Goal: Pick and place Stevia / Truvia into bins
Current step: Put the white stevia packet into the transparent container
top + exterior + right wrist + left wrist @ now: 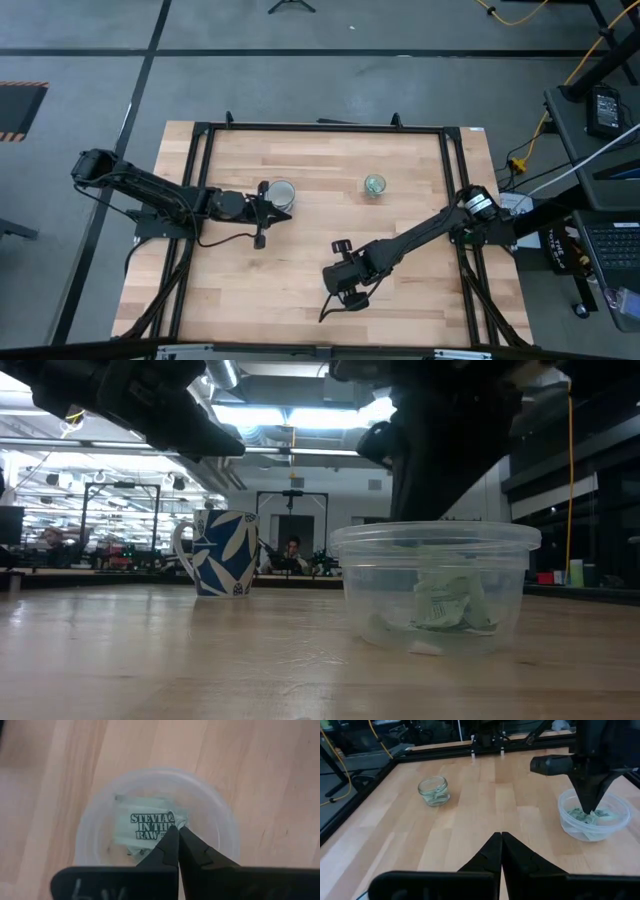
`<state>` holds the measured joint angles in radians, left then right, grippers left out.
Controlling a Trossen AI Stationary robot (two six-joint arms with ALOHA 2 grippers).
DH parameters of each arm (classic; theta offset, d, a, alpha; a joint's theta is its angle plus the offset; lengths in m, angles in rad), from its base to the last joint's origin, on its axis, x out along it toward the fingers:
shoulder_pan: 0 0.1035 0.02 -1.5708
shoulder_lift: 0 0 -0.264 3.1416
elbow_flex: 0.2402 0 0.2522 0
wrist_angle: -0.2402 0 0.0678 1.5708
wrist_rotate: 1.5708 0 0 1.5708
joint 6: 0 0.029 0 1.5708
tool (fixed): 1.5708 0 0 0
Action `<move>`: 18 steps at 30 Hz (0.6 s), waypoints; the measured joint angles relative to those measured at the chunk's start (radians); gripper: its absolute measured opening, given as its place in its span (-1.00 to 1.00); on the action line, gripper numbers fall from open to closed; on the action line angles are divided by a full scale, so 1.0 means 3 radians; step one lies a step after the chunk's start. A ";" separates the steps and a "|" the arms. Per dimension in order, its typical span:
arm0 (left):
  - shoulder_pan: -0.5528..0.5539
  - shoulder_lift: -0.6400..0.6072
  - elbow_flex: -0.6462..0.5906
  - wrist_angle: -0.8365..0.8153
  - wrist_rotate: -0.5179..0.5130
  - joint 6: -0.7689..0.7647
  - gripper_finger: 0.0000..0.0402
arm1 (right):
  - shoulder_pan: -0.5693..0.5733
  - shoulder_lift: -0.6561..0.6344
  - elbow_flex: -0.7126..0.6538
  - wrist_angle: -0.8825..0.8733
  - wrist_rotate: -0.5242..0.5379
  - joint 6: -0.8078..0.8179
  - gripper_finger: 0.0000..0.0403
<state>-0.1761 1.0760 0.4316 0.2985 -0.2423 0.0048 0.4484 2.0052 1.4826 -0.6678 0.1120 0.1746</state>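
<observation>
Here, the right tool [176,827], closed on a corner of a Stevia sachet [145,827], hangs over the wide clear container [220,820] on the worktop [300,280]. Light, limp paper: pinch an edge. The left tool [500,837] waits shut.

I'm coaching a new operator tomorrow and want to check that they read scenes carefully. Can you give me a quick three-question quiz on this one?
1. True or false: the right pincer is over the clear plastic container.
2. Where does the sachet printed "Stevia in the Raw" lie? A) on a metal tray B) in the clear plastic container C) in a cardboard box
3. Fill in: the fingers of the left pincer and the right pincer are both ____.

Key: 1 true; 2 B; 3 shut.
</observation>
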 joint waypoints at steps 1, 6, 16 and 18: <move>0.0000 0.0000 0.0000 0.0003 0.0000 -0.0001 -0.97 | 0.0000 0.0000 0.0000 0.0002 0.0001 0.0005 -1.00; 0.0000 0.0000 0.0000 0.0042 0.0001 -0.0002 -0.99 | 0.0000 -0.0001 0.0000 0.0009 0.0004 0.0011 -1.00; 0.0000 0.0000 0.0000 0.0045 0.0001 -0.0002 -0.98 | -0.0005 0.0010 0.0000 0.0008 0.0009 0.0005 -0.99; 0.0000 0.0000 0.0000 0.0044 0.0001 -0.0002 -0.99 | -0.0005 0.0010 0.0000 0.0008 0.0009 0.0000 -0.96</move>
<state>-0.1761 1.0760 0.4316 0.3119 -0.2420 0.0042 0.4469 2.0083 1.4826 -0.6655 0.1146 0.1745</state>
